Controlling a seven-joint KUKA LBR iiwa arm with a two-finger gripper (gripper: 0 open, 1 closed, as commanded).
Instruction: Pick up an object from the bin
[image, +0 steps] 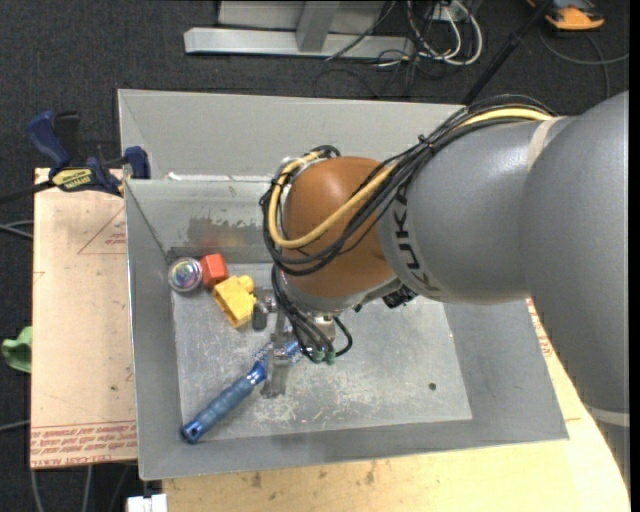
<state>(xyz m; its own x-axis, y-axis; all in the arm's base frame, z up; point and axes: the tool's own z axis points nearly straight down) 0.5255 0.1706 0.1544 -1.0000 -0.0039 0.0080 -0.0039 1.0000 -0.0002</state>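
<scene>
My gripper (276, 362) is down near the middle of the bin (400, 385), at the upper end of a blue pen (224, 404) that slants toward the front left corner. I cannot tell whether my grip is closed.

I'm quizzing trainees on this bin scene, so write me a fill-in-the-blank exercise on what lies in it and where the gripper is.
1. The long thin stick lying slantwise on the floor of the bin is ____ in colour.
2. The block next to the orange-red block is ____.
3. The round silvery thing lies just to the view's ____ of the orange-red block.
4. The gripper is at the stick's ____ end, as the view shows it.

Missing words: blue; yellow; left; right.
</scene>
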